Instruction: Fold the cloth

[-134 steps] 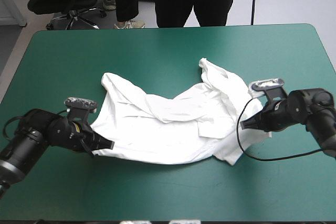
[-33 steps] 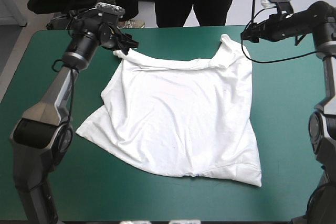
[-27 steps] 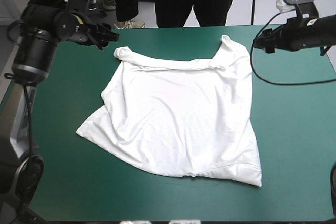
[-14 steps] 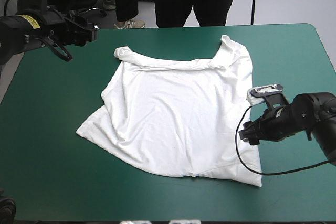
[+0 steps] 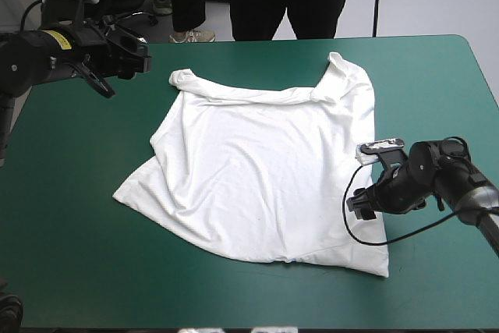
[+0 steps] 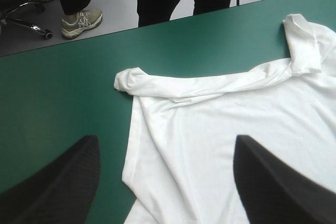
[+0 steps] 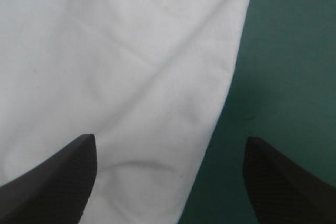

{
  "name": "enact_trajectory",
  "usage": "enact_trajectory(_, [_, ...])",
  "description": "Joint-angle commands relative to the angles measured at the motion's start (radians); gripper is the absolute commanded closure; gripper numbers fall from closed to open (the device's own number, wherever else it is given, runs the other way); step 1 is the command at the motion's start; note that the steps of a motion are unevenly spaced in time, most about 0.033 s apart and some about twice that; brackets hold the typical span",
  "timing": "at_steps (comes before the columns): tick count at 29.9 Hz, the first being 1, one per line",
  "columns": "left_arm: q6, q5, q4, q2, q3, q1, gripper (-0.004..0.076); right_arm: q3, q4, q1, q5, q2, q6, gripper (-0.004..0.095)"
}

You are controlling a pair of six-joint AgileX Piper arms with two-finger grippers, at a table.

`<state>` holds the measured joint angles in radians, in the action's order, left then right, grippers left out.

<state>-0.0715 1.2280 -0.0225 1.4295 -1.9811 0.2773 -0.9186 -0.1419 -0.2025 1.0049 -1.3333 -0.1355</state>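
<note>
The white T-shirt (image 5: 265,169) lies spread flat on the middle of the table, with one rolled corner at the far left and another at the far right. My left gripper (image 5: 142,57) hangs raised over the far left of the table, apart from the shirt and open. In the left wrist view the left gripper (image 6: 165,142) stands open with the T-shirt (image 6: 226,124) ahead of it. My right gripper (image 5: 360,207) sits low at the shirt's right edge, near its front corner. In the right wrist view the right gripper (image 7: 169,140) is open, and the hem of the T-shirt (image 7: 115,51) runs between its fingers.
Bare teal-green cover (image 5: 78,255) lies to the left of and in front of the shirt, and more shows on the right side (image 5: 444,91). The table's far edge (image 6: 63,43) runs just beyond the shirt's rolled corners.
Earlier both grippers were at the shirt's far corners. The right arm has since dropped to the shirt's right edge and crept toward the front. The left arm drew back to the far left.
</note>
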Motion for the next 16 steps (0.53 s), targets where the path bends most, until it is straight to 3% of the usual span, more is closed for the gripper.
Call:
enact_trajectory(1, [-0.006, -0.065, -0.005, -0.031, -0.017, 0.006, 0.0209, -0.020, 0.012, 0.000, -0.038, -0.042, 0.001, 0.0197])
enact_trajectory(5, [-0.006, -0.065, -0.001, -0.031, -0.017, 0.006, 0.0209, -0.020, 0.016, 0.000, -0.066, -0.109, 0.000, 0.0242])
enact_trajectory(8, [-0.006, -0.065, 0.004, -0.031, -0.017, 0.006, 0.0212, -0.020, 0.016, 0.000, -0.066, -0.148, -0.012, 0.0348])
enact_trajectory(16, [-0.014, -0.065, 0.011, -0.031, -0.017, 0.006, 0.0215, -0.020, 0.005, 0.000, -0.073, -0.196, -0.029, 0.0846])
